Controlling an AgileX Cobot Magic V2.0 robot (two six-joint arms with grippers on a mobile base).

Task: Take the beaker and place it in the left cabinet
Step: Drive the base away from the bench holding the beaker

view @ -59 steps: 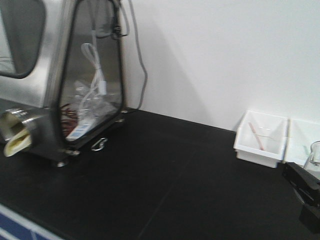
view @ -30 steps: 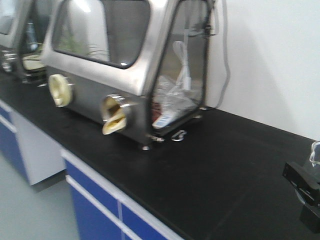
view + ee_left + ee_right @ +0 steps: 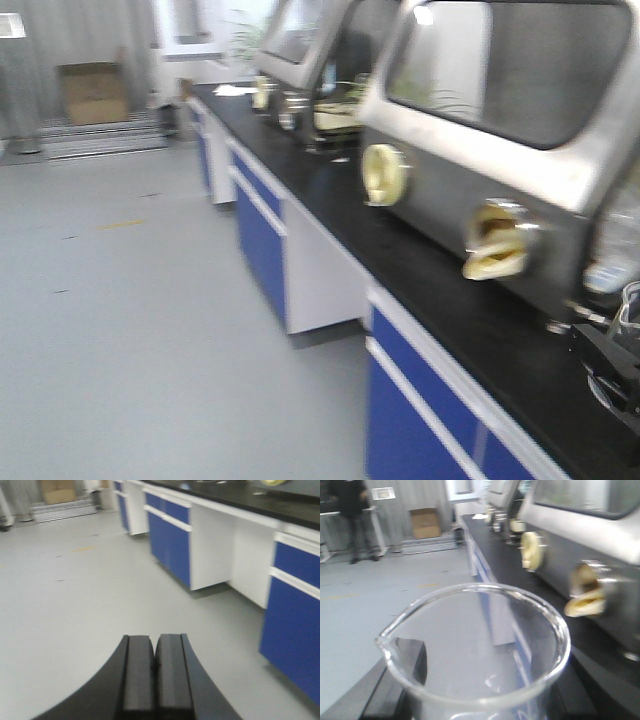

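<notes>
My right gripper (image 3: 480,692) is shut on the clear glass beaker (image 3: 475,650), whose rim and pour spout fill the right wrist view. A black finger (image 3: 407,672) shows behind the glass on the left. In the front view the beaker (image 3: 630,305) and the right gripper (image 3: 608,372) sit at the far right edge, above the black countertop. My left gripper (image 3: 155,652) is shut and empty, hanging over grey floor. The left cabinet is out of view.
A long black-topped bench (image 3: 430,290) with blue and white doors (image 3: 262,245) runs along the right. Steel glove boxes (image 3: 520,150) with yellow ports (image 3: 495,250) stand on it. Grey floor (image 3: 130,330) lies left, with a cardboard box (image 3: 92,92) and a standing person (image 3: 351,515) far back.
The view has swung left along the bench: the white trays and wall are gone, and the glove boxes, blue doors and floor have come in. The beaker stays in my right gripper.
</notes>
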